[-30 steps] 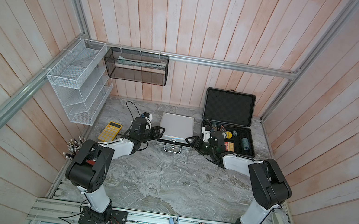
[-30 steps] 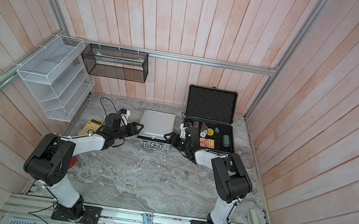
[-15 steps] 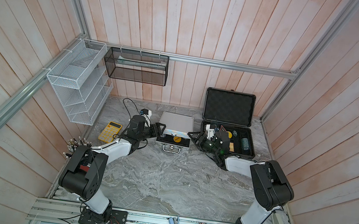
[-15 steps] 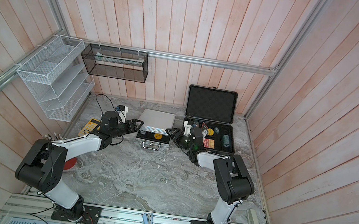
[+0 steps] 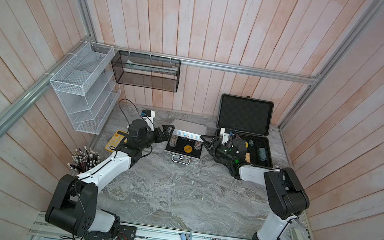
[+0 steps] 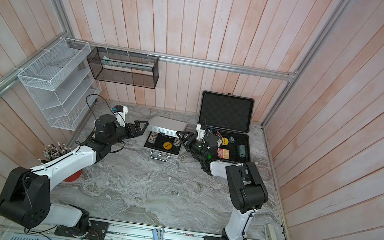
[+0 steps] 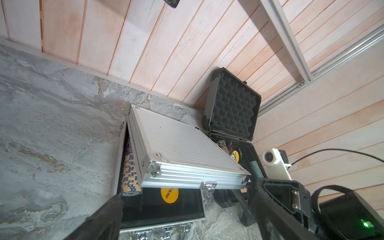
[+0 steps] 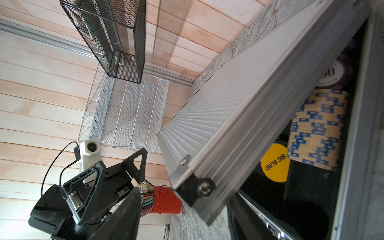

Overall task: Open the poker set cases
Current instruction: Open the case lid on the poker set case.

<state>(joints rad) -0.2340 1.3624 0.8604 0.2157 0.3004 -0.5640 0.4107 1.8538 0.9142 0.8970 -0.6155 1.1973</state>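
My left gripper stands wide open with nothing between its fingers, just off the left end of the silver case. It is level with the raised front edge of the lid and not touching it. My right gripper is at the opposite end of the silver case, jaws partly apart, with one finger right against the lid's front corner. I cannot tell whether I have that corner pinched or only touch it.

The silver case sits on the table toward the back wall. Its lid is tilted up at the front, part open, and its handle faces my bases. Through the gap I see a row of tan and blue chips on black lining and a yellow disc marked BIG BLIND.

Just right of the silver case is the black case, its lid upright by the wall with the foam showing. Left of the silver case, past my left wrist, are a yellow calculator and a red pot of pencils. Above and left of the silver case, a black mesh basket and a white wire rack hang on the walls
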